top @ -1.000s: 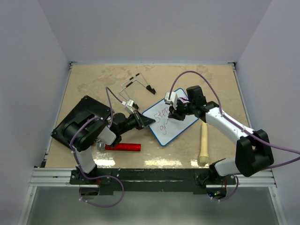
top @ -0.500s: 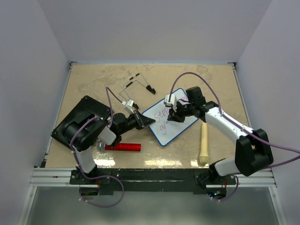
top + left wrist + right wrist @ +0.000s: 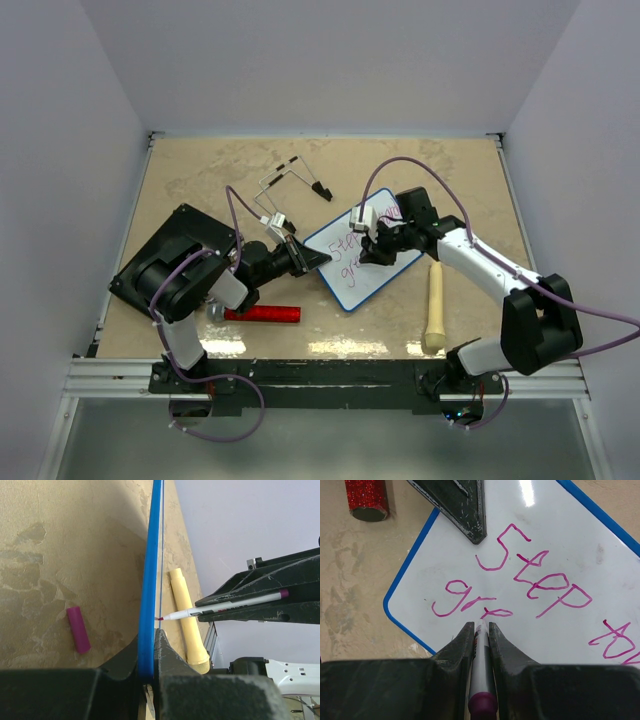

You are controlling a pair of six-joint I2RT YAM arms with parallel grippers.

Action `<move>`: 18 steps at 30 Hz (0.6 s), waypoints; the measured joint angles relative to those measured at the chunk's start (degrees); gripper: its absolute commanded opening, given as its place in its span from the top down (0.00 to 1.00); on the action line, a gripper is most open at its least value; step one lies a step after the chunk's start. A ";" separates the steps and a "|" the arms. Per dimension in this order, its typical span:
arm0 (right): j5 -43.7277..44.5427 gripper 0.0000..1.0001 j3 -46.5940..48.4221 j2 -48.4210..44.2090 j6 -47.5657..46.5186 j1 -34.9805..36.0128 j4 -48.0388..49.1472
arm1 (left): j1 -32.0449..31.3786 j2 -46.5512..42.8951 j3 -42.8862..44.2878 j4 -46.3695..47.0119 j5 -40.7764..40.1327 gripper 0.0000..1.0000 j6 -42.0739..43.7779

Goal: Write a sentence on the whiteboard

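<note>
1. Top view: the whiteboard (image 3: 372,285) is held skewed like a diamond above the mottled beige surface (image 3: 200,180). It is smooth and white, with rounded corners and a thin blue rim. The left gripper (image 3: 313,258) sits at its left edge, and the right gripper (image 3: 374,250) hangs over its middle. A cream wooden handle (image 3: 435,306) lies just right of the board, apart from it. A red glittery cylinder (image 3: 262,314) lies near its front left. A band of bare surface separates the board's far corner from the back wall.

2. Left wrist view: the board is seen edge-on as a blue line, with the left gripper clamped tight on the rim. A white marker (image 3: 220,609), pinched between the right gripper's black fingers, touches the board face with its tip. A purple cap (image 3: 78,629) lies on the surface on the board's other side.

3. Right wrist view: the sentence (image 3: 535,587) reads "Step", a partly cut-off word, and "gre" below, in thin pink strokes. The right gripper's narrow jaws hold the marker with its tip at the "e", near the board's lower edge.
</note>
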 measured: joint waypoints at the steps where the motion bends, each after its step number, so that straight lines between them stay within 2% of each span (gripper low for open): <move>1: 0.17 1.00 0.00 0.00 0.09 0.02 0.02 | 0.00 0.00 0.00 0.00 -0.02 1.00 0.00; 12: 5.55 1.00 0.00 -0.85 3.76 0.11 1.81 | 0.00 0.07 0.00 0.07 -0.02 1.00 -0.02; 18: 4.42 1.00 0.00 -2.27 2.93 -0.74 1.66 | -0.02 0.07 0.00 0.17 0.00 1.00 -0.02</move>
